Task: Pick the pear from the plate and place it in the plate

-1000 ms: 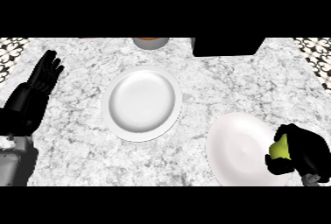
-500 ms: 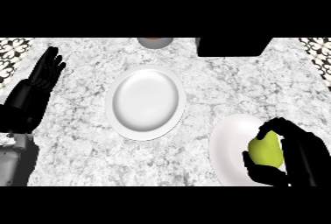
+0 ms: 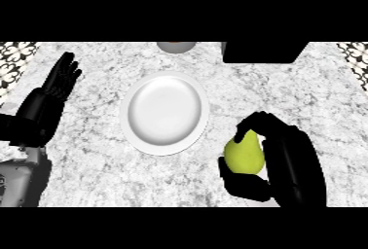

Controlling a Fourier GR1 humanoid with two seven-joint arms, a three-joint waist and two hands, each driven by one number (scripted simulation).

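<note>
Pear in hand, white plate waiting to the left

We hold the yellow-green pear [image 3: 244,152] in our black right hand [image 3: 284,163], fingers curled over its top and thumb tucked beneath it, so the hand is clamped on the fruit. It hangs above the grey-white marbled desk [image 3: 93,165], just to the right of the white oval plate [image 3: 165,113] and apart from its rim. The plate it came from is mostly hidden behind the hand in this view.

Our judgement is that the carry is under way and the placing comes next. To do it well, we should bring the pear leftward until it sits over the flat middle of the plate, not the sloping rim, then lower it before we let the fingers part. A pear is rounded and likely to roll, so a low release seems wise. We should lift the hand straight up afterwards, lest the thumb nudge the fruit.

Our black left hand [image 3: 54,95] rests with fingers straight at the left edge, well clear of the path.
</note>
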